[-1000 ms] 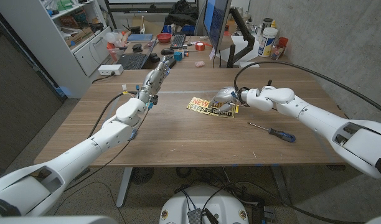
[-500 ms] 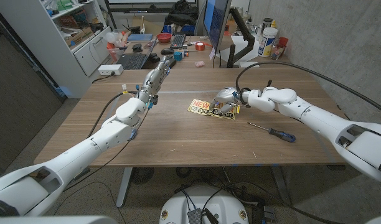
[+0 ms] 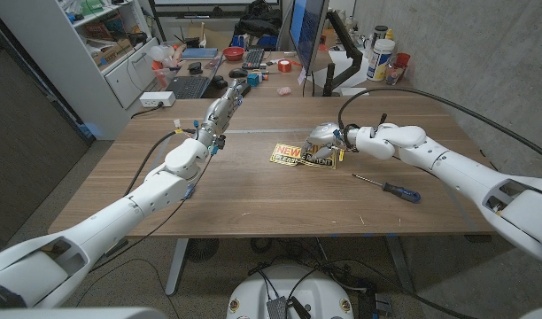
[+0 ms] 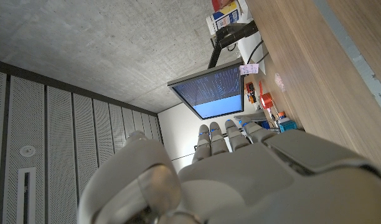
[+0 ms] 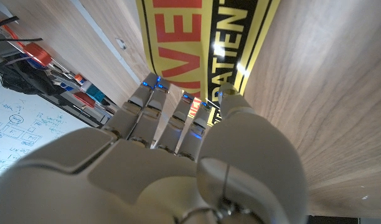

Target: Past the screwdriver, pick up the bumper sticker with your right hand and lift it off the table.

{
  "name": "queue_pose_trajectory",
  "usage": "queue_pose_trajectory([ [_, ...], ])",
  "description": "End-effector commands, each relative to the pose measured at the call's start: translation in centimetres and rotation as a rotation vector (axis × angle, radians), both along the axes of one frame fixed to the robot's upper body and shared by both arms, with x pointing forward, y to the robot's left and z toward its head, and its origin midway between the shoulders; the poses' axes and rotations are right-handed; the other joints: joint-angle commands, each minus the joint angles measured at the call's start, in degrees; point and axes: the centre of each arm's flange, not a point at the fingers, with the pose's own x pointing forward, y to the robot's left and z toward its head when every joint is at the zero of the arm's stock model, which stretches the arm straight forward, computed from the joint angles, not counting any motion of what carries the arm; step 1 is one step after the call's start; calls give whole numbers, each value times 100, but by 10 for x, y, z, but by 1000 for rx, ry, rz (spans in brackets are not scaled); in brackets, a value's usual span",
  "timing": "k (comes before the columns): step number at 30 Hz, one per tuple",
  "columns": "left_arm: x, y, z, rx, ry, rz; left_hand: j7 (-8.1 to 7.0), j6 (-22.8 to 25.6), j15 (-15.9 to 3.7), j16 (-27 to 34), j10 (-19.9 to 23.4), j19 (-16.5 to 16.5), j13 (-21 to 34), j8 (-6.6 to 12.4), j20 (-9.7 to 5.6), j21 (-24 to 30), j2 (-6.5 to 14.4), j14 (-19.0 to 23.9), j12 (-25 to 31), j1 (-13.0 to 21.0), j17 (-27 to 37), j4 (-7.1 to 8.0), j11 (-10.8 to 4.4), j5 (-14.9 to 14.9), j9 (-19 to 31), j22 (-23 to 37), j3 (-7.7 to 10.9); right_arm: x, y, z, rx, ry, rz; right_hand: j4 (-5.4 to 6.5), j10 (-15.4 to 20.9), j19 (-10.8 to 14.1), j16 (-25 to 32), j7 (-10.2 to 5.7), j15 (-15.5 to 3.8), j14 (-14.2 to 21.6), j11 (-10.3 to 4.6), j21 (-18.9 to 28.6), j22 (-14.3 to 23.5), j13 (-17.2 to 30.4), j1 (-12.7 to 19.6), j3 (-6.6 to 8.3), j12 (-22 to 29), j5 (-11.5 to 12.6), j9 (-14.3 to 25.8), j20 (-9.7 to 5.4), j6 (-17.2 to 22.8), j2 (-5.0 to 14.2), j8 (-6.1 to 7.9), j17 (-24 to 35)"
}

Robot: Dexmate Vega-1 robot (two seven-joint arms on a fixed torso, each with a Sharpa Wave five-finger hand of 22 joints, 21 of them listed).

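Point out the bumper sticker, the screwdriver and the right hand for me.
bumper sticker (image 3: 293, 155), head view, its yellow left part.
screwdriver (image 3: 400, 190), head view, its dark handle.
right hand (image 3: 326, 138), head view, middle of the hand.

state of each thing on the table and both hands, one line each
sticker: one end pinched by the right hand, far end seems to touch the table
screwdriver: lying flat on the table, untouched
right hand: fingers closed on the sticker's end
left hand: holds nothing, fingers stretched out straight over the table
monitor: switched on, screen lit
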Motion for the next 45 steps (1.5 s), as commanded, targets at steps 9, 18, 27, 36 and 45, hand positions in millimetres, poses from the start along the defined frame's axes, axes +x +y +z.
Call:
queue_pose_trajectory([
  [9, 2, 0, 1, 2, 1, -5, 30, -5, 2, 23, -13, -45, 8, -1, -79, 34, 49, -22, 4, 24, 15, 11, 28, 19, 11, 33, -33, -9, 1, 11, 24, -29, 22, -14, 65, 61, 3, 6, -854, 84, -20, 17, 27, 14, 33, 49, -5, -17, -3, -296, 81, 3, -11, 24],
  [18, 0, -2, 2, 3, -4, -5, 67, 18, 54, 33, 14, -49, 9, 7, -62, 35, 57, 2, 14, 27, 15, 12, 96, 17, 11, 33, -44, -14, -3, 14, 39, -40, 28, 1, 87, 73, -11, 5, -841, 94, 15, 13, 28, 13, 23, 52, -17, -28, -4, -293, 88, 10, -31, 27],
  [27, -5, -4, 3, 3, -15, -3, 70, 24, 50, 28, 6, -45, 9, 8, -64, 38, 67, -8, 11, 34, 15, 12, 104, 16, 11, 33, -52, -22, -7, 20, 38, -57, 36, 10, 157, 123, -27, 11, -851, 125, -3, 18, 28, 11, 20, 59, -21, -46, -6, -308, 160, 10, -34, 25],
  [36, -8, -5, 3, 1, -19, -2, 69, 25, 52, 30, 12, -46, 9, 7, -69, 38, 74, -4, 13, 39, 15, 12, 92, 14, 10, 33, -60, -26, -4, 23, 32, -65, 47, 15, 185, 190, -29, 9, -855, 170, -19, 34, 27, 10, 20, 65, -34, -57, -7, -309, 199, 11, -42, 26],
  [45, -5, -7, 3, 5, -14, -10, 100, 39, 59, 32, 20, -48, 10, 11, -75, 38, 81, 3, 16, 44, 15, 13, 140, 12, 10, 33, -67, -33, -4, 29, 29, -78, 63, 20, 201, 207, -31, 8, -851, 190, 7, 34, 27, 9, 14, 65, -41, -64, -8, -302, 201, 9, -55, 27],
])
